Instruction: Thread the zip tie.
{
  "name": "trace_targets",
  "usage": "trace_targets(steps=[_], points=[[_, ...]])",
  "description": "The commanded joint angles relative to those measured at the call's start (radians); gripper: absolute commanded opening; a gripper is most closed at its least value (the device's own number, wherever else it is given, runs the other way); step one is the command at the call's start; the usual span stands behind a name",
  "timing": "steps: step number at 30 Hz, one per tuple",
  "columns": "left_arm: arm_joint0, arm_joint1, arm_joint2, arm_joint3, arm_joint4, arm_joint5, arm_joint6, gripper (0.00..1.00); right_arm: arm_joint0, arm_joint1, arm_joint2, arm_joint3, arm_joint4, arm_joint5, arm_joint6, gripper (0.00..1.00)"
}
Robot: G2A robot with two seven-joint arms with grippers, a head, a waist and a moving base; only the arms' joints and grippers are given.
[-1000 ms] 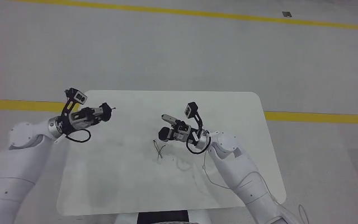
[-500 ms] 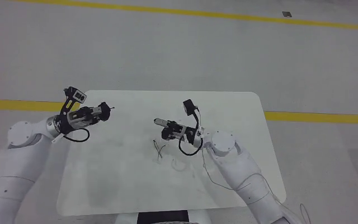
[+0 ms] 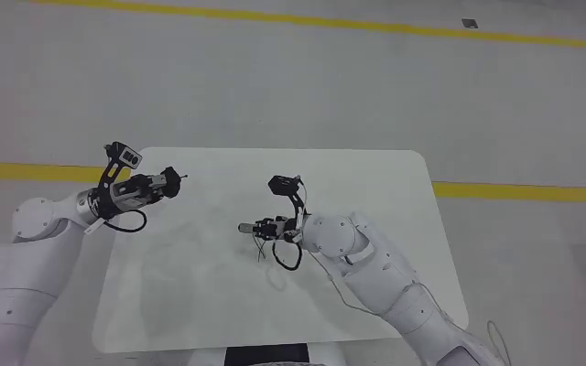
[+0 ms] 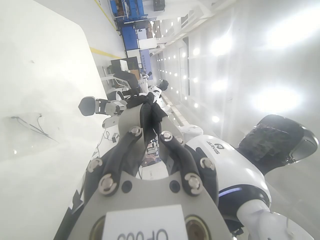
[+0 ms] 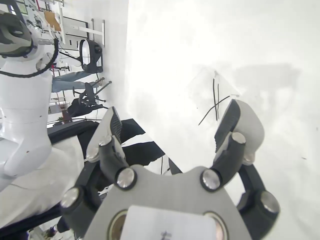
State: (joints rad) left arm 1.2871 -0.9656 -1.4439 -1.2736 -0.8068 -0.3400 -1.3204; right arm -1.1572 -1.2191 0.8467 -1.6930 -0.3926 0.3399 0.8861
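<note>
Grey floor (image 3: 275, 82) with yellow lines (image 3: 513, 190) painted across it lay all around a white desk (image 3: 366, 183) with rounded corners. Over that desk the right arm (image 3: 366, 265) stretched in from the near right side toward the middle, while the left arm (image 3: 55, 220) hung over the desk's left edge, well apart from the other. At the end of the right arm the right fingers (image 3: 247, 228) stood spread wide, with nothing between them; in the right wrist view these fingers (image 5: 235, 123) framed the desk's edge, with bare desk (image 5: 190, 26) on one side and dark shapes beyond it, and their dark pads faced each other across the gap. The left fingers (image 3: 171, 181) were pressed together, pad against pad, and in the left wrist view the left fingers (image 4: 150, 116) met in a dark bunch at the tips, though I could not tell whether anything thin was pinched there. Smallest of all, the zip ties (image 3: 261, 247), a few thin black strands crossed over one another, lay flat near the middle of the desk, just beside the right fingers. From the right wrist view the zip ties (image 5: 216, 101) sat just ahead of the spread tips, nearer to one of them, and from the left wrist view the zip ties (image 4: 32, 127) lay far off on the desk (image 4: 37, 51)
</note>
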Motion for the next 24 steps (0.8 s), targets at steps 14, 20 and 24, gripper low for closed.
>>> trace_targets(steps=[14,20,24], points=[[0.0,0.0,0.0,0.0,0.0,0.0,0.0,0.0,0.188,-0.066,-0.188,0.127,-0.156,0.0,0.164,1.0],[0.0,0.0,0.0,0.0,0.0,0.0,0.0,0.0,0.28,-0.126,-0.268,0.223,-0.211,0.0,0.301,1.0],[0.0,0.0,0.0,0.0,0.0,0.0,0.0,0.0,0.28,-0.126,-0.268,0.223,-0.211,0.0,0.301,1.0]])
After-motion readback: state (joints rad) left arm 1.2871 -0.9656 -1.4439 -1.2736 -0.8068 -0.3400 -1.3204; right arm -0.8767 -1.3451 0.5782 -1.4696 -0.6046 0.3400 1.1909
